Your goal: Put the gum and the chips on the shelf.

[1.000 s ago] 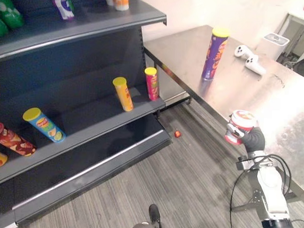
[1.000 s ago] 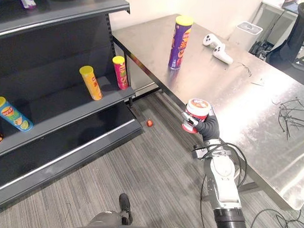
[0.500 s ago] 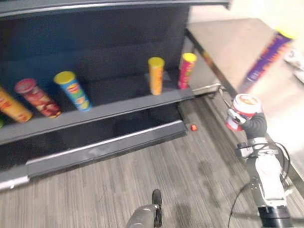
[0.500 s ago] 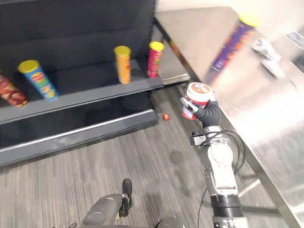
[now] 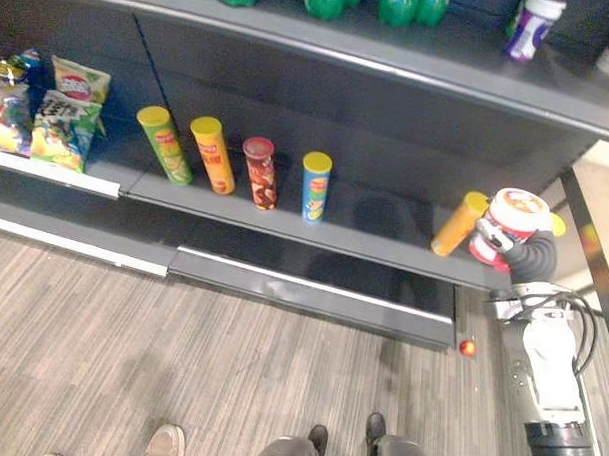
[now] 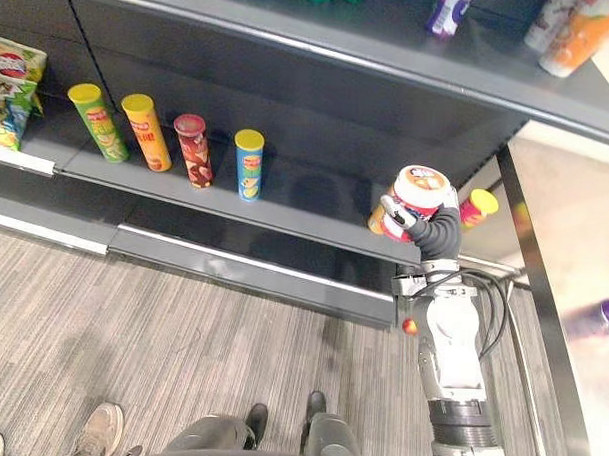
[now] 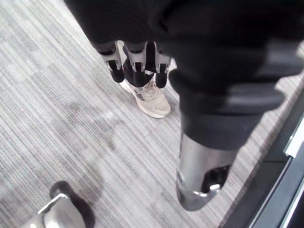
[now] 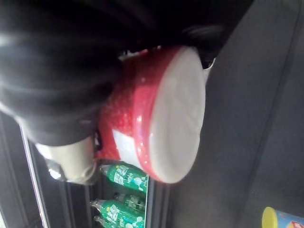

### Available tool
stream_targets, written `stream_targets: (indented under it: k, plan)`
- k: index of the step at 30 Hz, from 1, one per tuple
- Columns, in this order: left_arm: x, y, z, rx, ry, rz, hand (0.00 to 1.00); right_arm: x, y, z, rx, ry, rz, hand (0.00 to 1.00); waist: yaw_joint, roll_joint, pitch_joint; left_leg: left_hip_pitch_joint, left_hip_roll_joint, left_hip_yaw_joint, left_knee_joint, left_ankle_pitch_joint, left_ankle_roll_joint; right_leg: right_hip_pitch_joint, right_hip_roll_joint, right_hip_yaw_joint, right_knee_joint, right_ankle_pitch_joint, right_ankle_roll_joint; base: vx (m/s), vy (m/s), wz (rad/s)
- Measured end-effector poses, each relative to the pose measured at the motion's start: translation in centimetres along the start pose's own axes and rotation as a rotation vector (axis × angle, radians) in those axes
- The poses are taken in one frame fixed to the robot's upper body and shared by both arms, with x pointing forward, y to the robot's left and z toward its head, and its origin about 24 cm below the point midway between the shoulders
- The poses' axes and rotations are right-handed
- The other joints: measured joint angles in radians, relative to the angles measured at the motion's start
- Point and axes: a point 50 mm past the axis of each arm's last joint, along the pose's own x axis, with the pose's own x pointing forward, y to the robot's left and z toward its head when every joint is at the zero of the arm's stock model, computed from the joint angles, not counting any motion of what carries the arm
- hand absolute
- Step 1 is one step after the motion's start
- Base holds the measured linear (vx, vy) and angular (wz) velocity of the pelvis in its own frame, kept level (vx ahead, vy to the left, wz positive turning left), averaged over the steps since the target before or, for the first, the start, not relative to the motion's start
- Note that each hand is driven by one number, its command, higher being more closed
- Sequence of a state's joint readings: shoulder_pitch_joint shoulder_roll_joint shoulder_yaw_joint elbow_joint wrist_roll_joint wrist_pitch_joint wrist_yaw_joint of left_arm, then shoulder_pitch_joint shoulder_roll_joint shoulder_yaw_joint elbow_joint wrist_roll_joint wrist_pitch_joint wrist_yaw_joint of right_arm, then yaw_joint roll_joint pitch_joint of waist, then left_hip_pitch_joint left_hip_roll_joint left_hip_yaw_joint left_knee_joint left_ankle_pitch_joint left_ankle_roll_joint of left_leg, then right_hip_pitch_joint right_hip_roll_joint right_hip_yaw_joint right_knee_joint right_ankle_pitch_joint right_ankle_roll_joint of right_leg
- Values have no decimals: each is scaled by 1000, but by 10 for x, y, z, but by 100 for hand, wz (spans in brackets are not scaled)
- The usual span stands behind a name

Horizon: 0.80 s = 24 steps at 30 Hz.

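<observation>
My right hand is shut on a red gum tub with a white lid, held upright in front of the right end of the middle shelf. The right wrist view shows the tub close up under the hand's dark cover. On that shelf stand a green, an orange, a red and a blue chips tube. A tilted orange tube and a pink one stand just behind the tub. My left hand hangs open over the floor.
The upper shelf carries green bottles, a purple-white bottle and an orange cup. Chip bags fill the far left. A steel table lies at the right. A small red ball and a person's shoe are on the floor.
The camera has swung left from the steel table to face the shelf. My right hand has kept the gum tub, which now stands before the shelf's right end.
</observation>
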State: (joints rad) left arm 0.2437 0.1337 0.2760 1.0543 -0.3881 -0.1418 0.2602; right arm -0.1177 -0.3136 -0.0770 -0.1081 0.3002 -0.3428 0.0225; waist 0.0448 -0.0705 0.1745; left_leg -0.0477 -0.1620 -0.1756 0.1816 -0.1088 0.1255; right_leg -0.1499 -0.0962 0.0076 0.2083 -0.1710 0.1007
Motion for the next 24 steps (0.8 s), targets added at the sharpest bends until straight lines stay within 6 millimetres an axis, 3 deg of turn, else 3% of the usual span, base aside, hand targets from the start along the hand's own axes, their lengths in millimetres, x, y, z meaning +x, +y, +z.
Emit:
stream_targets:
  k: [2,3,5,8,10,12,16,24]
  plan:
    - [0,0,-1,-7,3,4,0,1,0,0,17,5,3,100,0,3,-18,0,1,-2,-4,-1,-2,2,6,-9,-20,33,-18,205,-92,18]
    - [-1,-2,-2,-10,7,4,0,3,1,1,20,-1,5,100,-1,2,-20,6,1,-2,-3,-9,-15,26,11,-17,-64,96,-31,172,-77,9]
    - [-2,-5,-3,-15,11,3,0,5,2,1,37,-7,-1,100,-3,6,-24,6,7,1,0,-19,-36,55,17,-36,-119,153,-29,169,-97,3]
    - [-2,-7,-5,-19,15,1,0,5,2,-2,48,13,-14,100,-14,19,-31,10,38,15,-3,-49,-90,76,30,-71,-142,163,-36,130,-107,13]
    - [-3,-7,-5,-21,16,1,0,3,0,-3,46,25,-23,100,-19,20,-31,17,79,106,0,-86,-138,96,34,-95,-143,163,-37,42,-82,32]
    - [-3,-9,-6,-21,18,-5,0,2,-3,-4,42,32,-31,100,-35,22,-31,17,119,198,-6,-84,-131,112,34,-127,-143,162,-38,-15,-49,42]
    - [-4,-10,-8,8,17,-19,0,0,-3,-5,32,50,-24,100,-37,19,-34,36,98,190,-69,-40,-94,120,21,-139,-150,159,-40,-63,24,14]
    - [-5,-19,-6,52,4,-62,0,11,-1,-6,11,98,18,100,-49,47,-67,77,88,232,-164,9,-99,119,14,-107,-182,172,-24,-11,37,-13]
